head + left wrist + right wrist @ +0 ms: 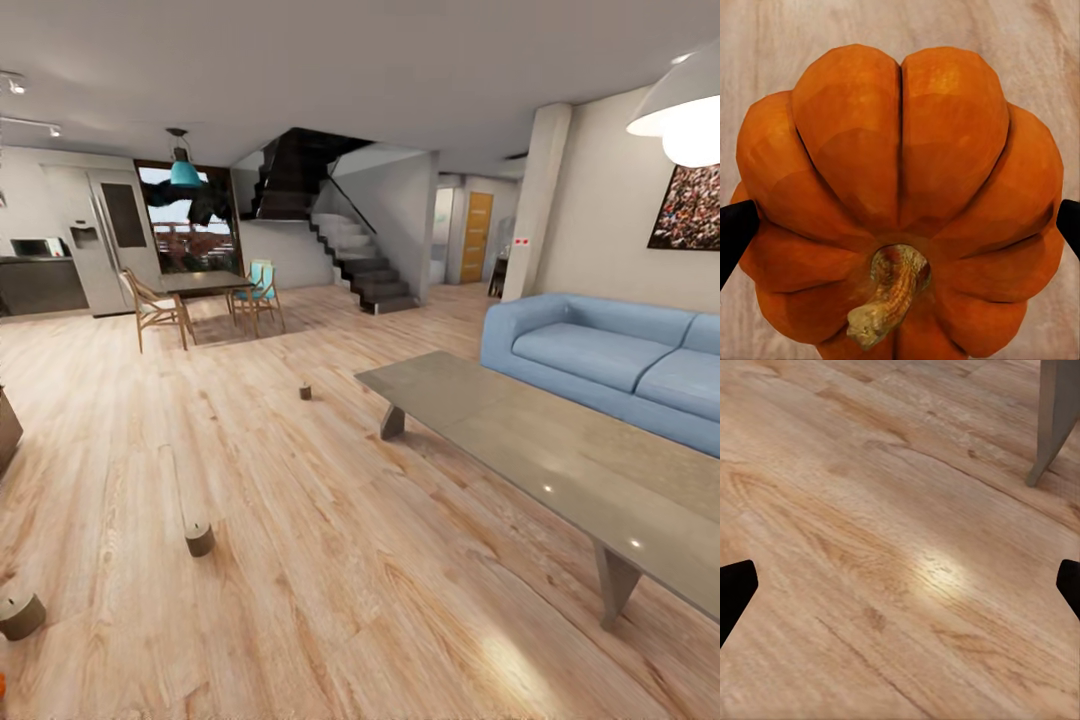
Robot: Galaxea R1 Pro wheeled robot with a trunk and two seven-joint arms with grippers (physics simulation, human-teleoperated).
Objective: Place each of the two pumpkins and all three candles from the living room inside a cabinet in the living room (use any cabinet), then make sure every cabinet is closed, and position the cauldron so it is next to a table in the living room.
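1. Pumpkin (900, 202) right up against the left wrist camera, bright orange, ribbed, stem curling toward the lens, wooden floor behind it.
2. Left gripper (900, 225): dark fingertips (735, 232) sit at either flank of the pumpkin. They look spread about as wide as its belly, but whether they press on it I cannot tell.
3. Handling call: it looks rigid and light, with a smooth, rounded skin that could slip. The widest part of the belly, across the ribs, seems the safest hold, not the thin stem.
4. Right gripper (900, 585) is spread wide with nothing between its tips, hanging over bare floor (870, 510) near a table leg (1054, 420).
5. Head view now: three candles on the floor, one (20, 612) at the near left edge, one (199, 538) just beyond it, one (305, 391) well off toward the dining set.
6. Coffee table (560, 460) runs along the right, in front of the blue sofa (610, 355).
7. Dark brown corner at the far left edge may be the cabinet (6, 428); too little shows to be sure.
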